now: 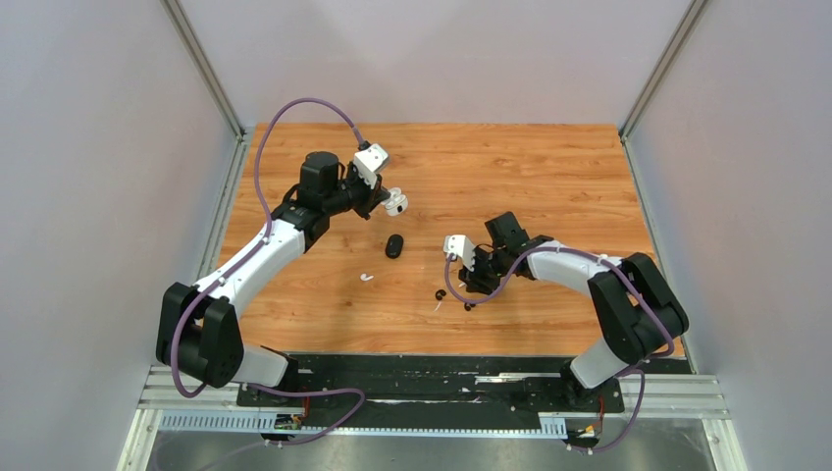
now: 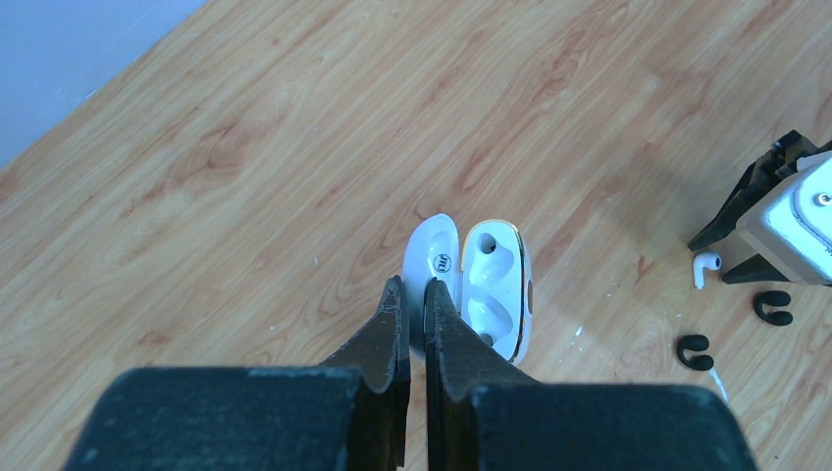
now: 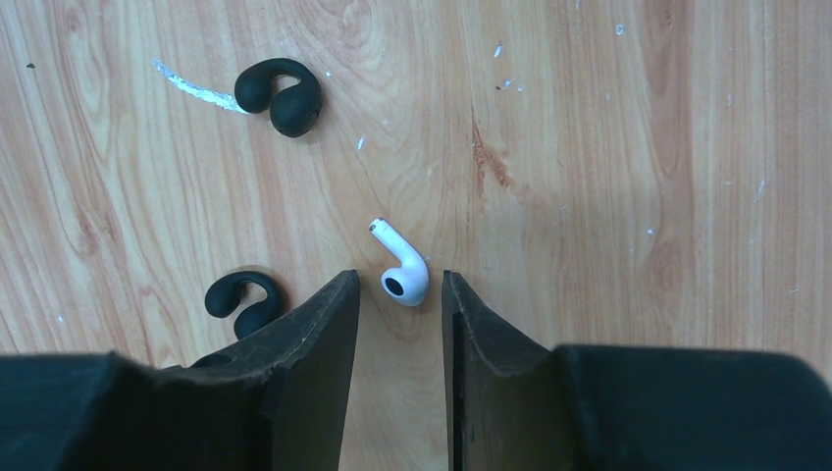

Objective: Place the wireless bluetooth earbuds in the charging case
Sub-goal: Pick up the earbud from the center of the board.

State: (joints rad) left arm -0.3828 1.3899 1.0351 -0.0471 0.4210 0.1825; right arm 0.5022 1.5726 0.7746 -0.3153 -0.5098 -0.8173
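Pinching the lid of the open white case (image 2: pixel 494 280), the left gripper (image 2: pixel 412 290) has its jaws drawn almost together, with only the thin lid between them. The case's long axis runs straight away from the wrist camera. Lid and base lie side by side, and the two sockets in the base face the camera. The case is held clear of the table (image 1: pixel 549 177).

The right gripper (image 3: pixel 399 278) hangs with its jaws apart and holds nothing. A white earbud (image 3: pixel 401 267) lies on the wood just off the fingertips, in line with the gap. Its rounded head is nearest the gripper. Its stem points away and slants toward the left finger's side, so its long axis runs roughly along the gripper's reach.

A near black earbud (image 3: pixel 245 299), hook-shaped, lies just beside the left finger. A far black earbud (image 3: pixel 280 93) lies well beyond it.

From above, a second white earbud (image 1: pixel 367 277) lies apart from both grippers, long axis roughly left to right. It is too small to tell which end is the stem. The black case (image 1: pixel 394 245) rests between the two grippers, its long axis running away from the arm bases.
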